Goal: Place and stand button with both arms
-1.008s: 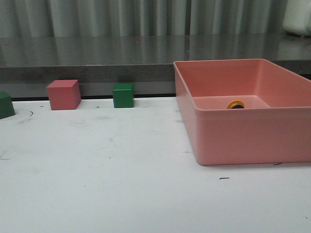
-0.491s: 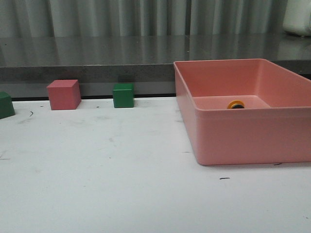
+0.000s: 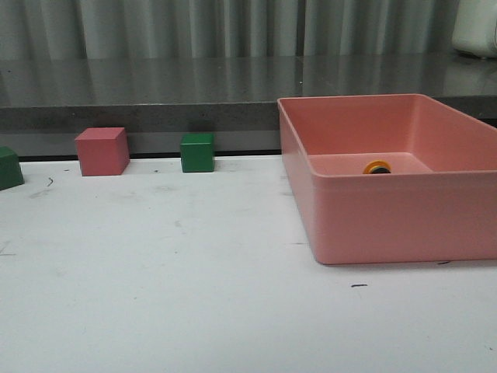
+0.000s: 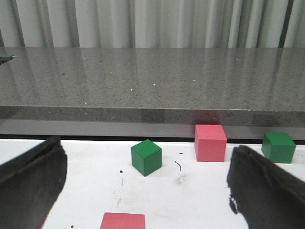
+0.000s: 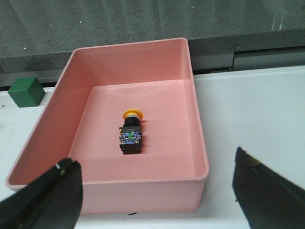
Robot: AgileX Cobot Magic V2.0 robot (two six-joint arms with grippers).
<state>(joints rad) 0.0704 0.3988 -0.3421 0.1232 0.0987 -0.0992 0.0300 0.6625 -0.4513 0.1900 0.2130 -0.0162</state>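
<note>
Button (image 5: 130, 132) lying on its side on the floor of the pink bin (image 5: 193, 114), yellow cap toward the far wall. The reach should drop straight between the bin walls and close across the black base, not the round cap. Right gripper (image 5: 157, 191) hangs wide open short of the bin, empty; left gripper (image 4: 143, 186), also open and empty, faces cubes (image 4: 146, 157) farther off.

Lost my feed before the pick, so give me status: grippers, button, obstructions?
Left gripper open, empty. Right gripper open, empty, short of the pink bin. Button lying on its side inside bin. Bin walls only obstruction.
</note>
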